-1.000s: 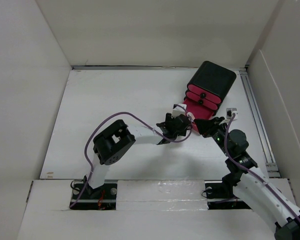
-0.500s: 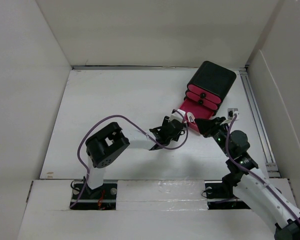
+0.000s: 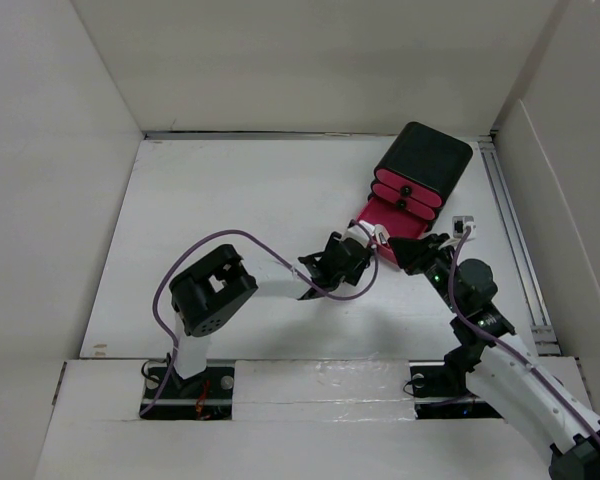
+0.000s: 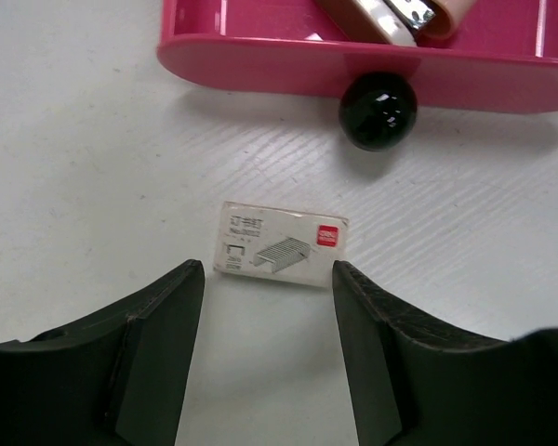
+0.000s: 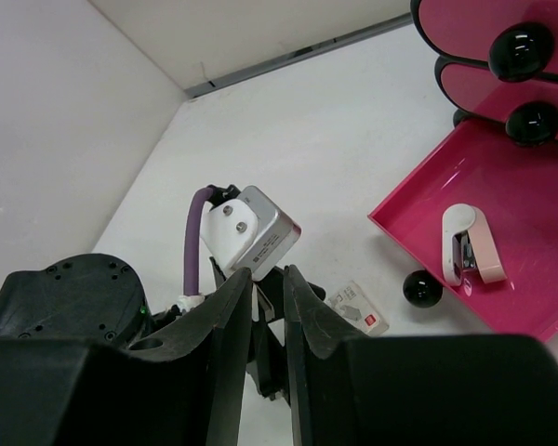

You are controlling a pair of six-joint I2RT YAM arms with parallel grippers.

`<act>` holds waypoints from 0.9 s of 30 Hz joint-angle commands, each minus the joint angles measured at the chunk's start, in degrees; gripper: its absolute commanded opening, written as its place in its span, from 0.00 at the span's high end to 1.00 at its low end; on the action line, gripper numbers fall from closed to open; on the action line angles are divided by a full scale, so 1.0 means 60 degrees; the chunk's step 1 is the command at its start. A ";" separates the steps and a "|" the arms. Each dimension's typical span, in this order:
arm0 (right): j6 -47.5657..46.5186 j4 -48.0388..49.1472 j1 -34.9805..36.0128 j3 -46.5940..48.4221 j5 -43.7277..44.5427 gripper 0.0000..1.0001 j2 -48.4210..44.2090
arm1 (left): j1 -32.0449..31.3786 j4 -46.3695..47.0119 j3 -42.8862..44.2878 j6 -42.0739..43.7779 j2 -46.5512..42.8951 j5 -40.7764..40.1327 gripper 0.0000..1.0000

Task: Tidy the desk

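Observation:
On the white desk [image 3: 240,210] a small white staple box [image 4: 281,245] lies flat, just in front of the pulled-out pink drawer [image 4: 260,65]. My left gripper [image 4: 265,279] is open, its fingertips on either side of the box's near edge, holding nothing. A white stapler [image 5: 470,243] lies in the open drawer [image 5: 530,297]. To the right of that drawer's front, my right gripper [image 5: 268,279] has its jaws a narrow gap apart and empty. In the top view the left gripper [image 3: 358,248] and right gripper [image 3: 405,250] face each other.
The black drawer box [image 3: 425,160] stands at the back right, with two shut pink drawers above the open one [image 3: 395,215]. The open drawer's black knob [image 4: 378,110] is just beyond the staple box. White walls border the desk, and a metal rail [image 3: 515,230] runs along the right.
My left arm has drawn back to the left and toward me, its gripper moving slightly away from the drawer. The right arm has stayed put.

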 commanded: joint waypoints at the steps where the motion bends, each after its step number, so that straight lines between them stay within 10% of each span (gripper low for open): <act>1: -0.0068 0.0597 0.0094 0.0077 -0.0040 0.74 -0.0032 | 0.0054 -0.0557 0.0363 -0.0445 -0.0257 0.0844 0.47; 8: -0.0068 0.0627 0.0094 0.0077 -0.0069 0.74 -0.0003 | 0.0246 -0.0982 0.0451 -0.1883 -0.0478 0.1580 0.47; 14: -0.0068 0.0656 0.0094 0.0106 -0.0113 0.74 0.0056 | 0.0246 -0.1466 0.0904 -0.1869 -0.0141 0.1023 0.15; 27: -0.0097 0.0612 0.0094 0.0077 -0.0055 0.74 -0.0017 | 0.0333 -0.1012 0.1227 -0.1005 0.0694 0.0729 0.31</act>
